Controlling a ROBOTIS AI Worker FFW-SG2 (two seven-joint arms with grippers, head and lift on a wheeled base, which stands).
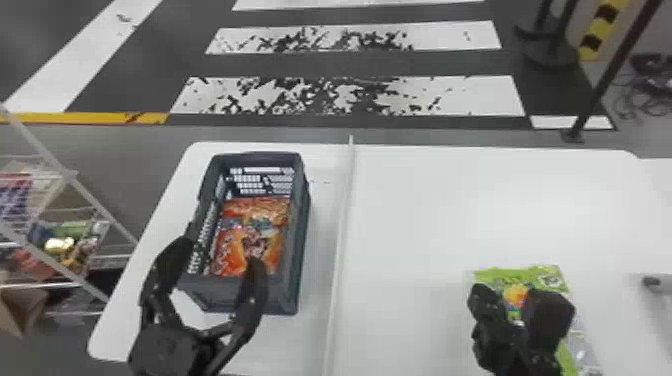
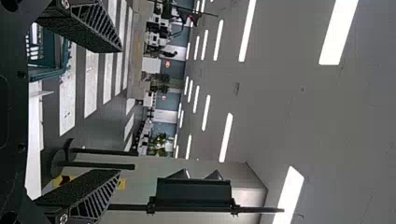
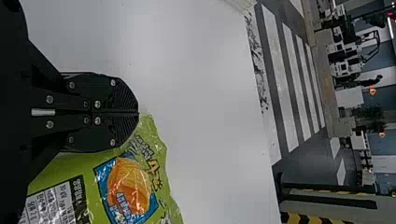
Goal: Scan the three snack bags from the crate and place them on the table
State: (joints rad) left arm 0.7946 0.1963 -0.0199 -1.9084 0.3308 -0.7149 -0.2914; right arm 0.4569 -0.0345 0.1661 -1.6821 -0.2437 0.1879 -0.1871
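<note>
Over the near end of the dark grey crate, my left gripper stands open, one finger at its left wall and the other above the near wall. Inside the crate lies an orange-red snack bag; whether another is beneath it I cannot tell. In the left wrist view the left gripper has nothing between its spread fingers. At the table's right half, my right gripper is at the left edge of a green snack bag. In the right wrist view the right gripper is closed on that edge of the green bag.
The white table has a raised strip between the crate and the green bag. A small grey device is at the table's right side. Wire shelves with goods stand left of the table. Black posts stand beyond its far right.
</note>
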